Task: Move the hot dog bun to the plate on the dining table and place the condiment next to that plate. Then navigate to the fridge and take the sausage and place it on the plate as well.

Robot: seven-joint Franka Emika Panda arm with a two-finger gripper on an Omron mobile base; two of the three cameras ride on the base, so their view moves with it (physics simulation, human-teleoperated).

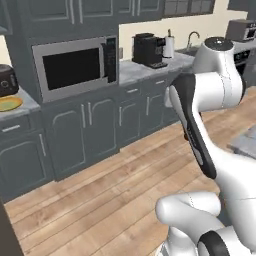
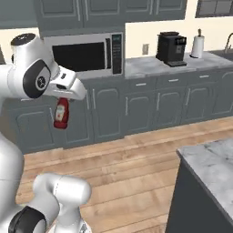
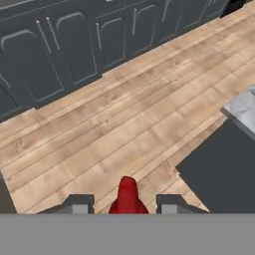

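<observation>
Right base view: condiment (image 2: 61, 113) in tool (image 2: 63, 101), above floor (image 2: 136, 159)

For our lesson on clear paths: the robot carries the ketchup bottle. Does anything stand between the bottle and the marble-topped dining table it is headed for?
Nothing visible does. The hand holds the condiment in the air above bare wooden floor, and the near corner of the dining table lies beyond open floor. The plate beside which the bottle must go can't be located from here.
</observation>
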